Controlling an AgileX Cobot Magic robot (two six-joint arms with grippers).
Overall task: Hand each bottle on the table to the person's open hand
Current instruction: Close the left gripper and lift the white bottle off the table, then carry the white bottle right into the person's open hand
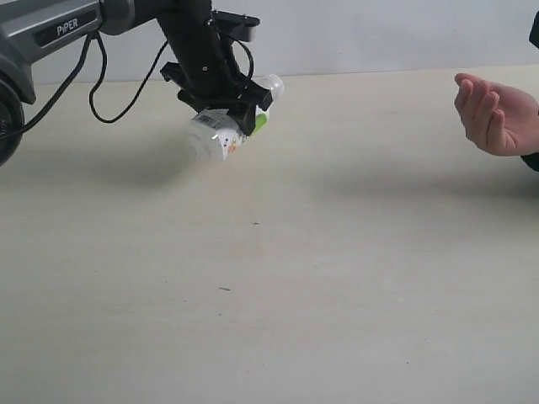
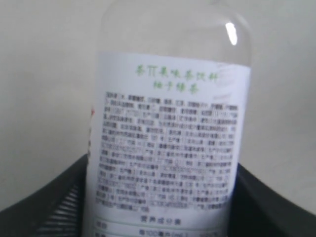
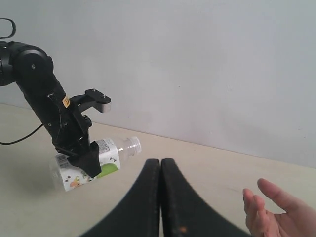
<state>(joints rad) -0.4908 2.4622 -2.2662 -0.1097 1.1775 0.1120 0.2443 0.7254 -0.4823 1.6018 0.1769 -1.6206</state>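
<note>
Bottle (image 1: pixel 210 139) in left end effector (image 1: pixel 235 115)

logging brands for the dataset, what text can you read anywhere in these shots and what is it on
"PiPER": white letters on the left arm.
The bottle, on its label: two rows of green Chinese characters (茶π果味茶饮料 / 柚子绿茶) and dense black print, the latter mostly too blurred to read.
Barcode on the same bottle: digits too small to read.
Nothing else is legible.
</note>
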